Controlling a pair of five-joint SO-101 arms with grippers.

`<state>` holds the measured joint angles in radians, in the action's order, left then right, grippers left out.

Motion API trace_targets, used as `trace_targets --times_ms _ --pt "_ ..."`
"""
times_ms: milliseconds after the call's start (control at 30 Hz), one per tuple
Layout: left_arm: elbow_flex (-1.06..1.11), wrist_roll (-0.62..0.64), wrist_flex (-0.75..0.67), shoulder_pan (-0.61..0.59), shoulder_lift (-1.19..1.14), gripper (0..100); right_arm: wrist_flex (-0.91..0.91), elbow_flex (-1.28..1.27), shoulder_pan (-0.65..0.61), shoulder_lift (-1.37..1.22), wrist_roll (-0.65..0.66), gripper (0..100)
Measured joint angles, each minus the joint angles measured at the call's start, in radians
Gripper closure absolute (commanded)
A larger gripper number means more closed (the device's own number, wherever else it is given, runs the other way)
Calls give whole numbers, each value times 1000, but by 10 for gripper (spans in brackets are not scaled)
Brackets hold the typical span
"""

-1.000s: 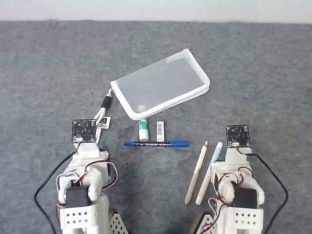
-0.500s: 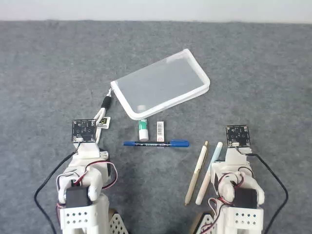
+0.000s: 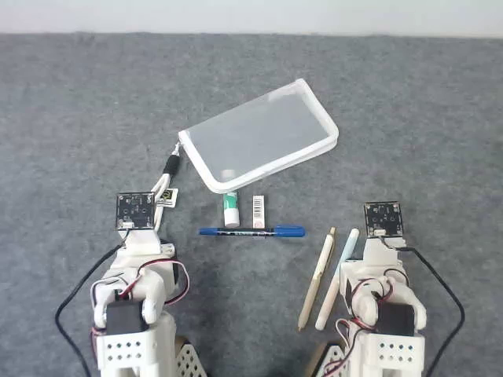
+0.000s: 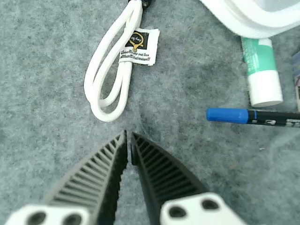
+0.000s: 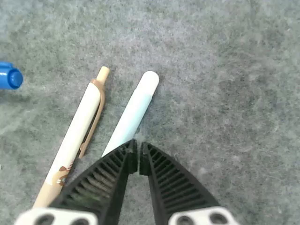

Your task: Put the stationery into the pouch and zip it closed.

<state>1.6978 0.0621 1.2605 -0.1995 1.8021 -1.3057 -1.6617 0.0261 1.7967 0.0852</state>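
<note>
Toward the far middle of the grey counter [image 3: 78,118] lies the pouch [image 3: 259,145], flat, translucent white and set at a slant, its right end farther off than its left. From its near-left corner a white cord loop [image 4: 112,70] trails toward the left arm [image 3: 135,259], with a small printed tag [image 4: 139,46] on it. Whether the zip is open I cannot tell.

Just on the near side of the pouch lies a green-and-white stick [image 3: 230,208], its green end meeting the pouch's rim. Beside it on the right, a little apart, is a small white block [image 3: 258,208]. Crosswise, just nearer than both, lies the blue marker [image 3: 251,231], its thicker blue cap to the right.

Farther right, two pens lie side by side and nearly parallel in front of the right arm [image 3: 383,267]. The beige pen [image 3: 317,279] is on the left and the pale blue pen [image 3: 337,279] on the right, close together. All of this stationery is outside the pouch.

The left jaws are together and hold nothing. They sit low over bare counter, with their tips just short of the cord loop's near end and the marker's blue end off to one side. The right jaws are likewise together and hold nothing. Their tips are over the barrel of the pale blue pen, and the beige pen lies alongside.
</note>
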Motion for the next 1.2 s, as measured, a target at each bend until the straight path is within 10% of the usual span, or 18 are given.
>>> trace_targets --times_ms 500,900,1200 --pt "0 0 0 26 0 988 0 0 -2 0 0 988" --pt "-94 -319 -78 -71 0 987 0 0 -28 0 0 988" --pt "-252 -333 -91 -75 0 874 0 0 -28 0 0 988"
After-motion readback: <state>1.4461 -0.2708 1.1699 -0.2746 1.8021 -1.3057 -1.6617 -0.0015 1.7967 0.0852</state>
